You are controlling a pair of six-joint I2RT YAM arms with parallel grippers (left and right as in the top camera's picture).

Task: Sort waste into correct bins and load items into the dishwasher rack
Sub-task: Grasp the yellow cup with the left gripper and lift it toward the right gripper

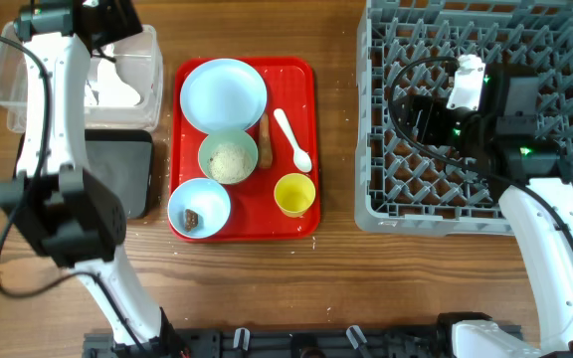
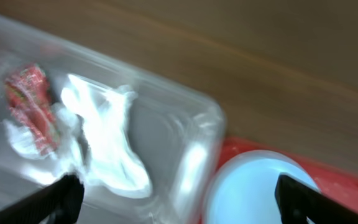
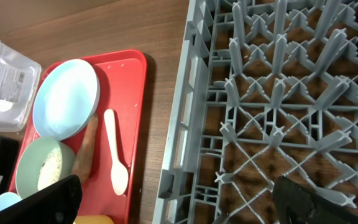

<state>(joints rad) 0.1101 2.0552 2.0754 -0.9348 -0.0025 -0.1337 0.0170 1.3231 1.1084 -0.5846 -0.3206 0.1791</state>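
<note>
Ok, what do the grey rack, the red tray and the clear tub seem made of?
Grey rack: likely moulded plastic, matte; uniform pegs and ribs.
Red tray: probably plastic, slight sheen, rounded raised rim.
Clear tub: transparent plastic, glossy; bright glints on walls.

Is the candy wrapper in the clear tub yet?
In. The red-and-white wrapper lies inside the clear tub, beside the crumpled white tissue, as the left wrist camera shows.
</note>
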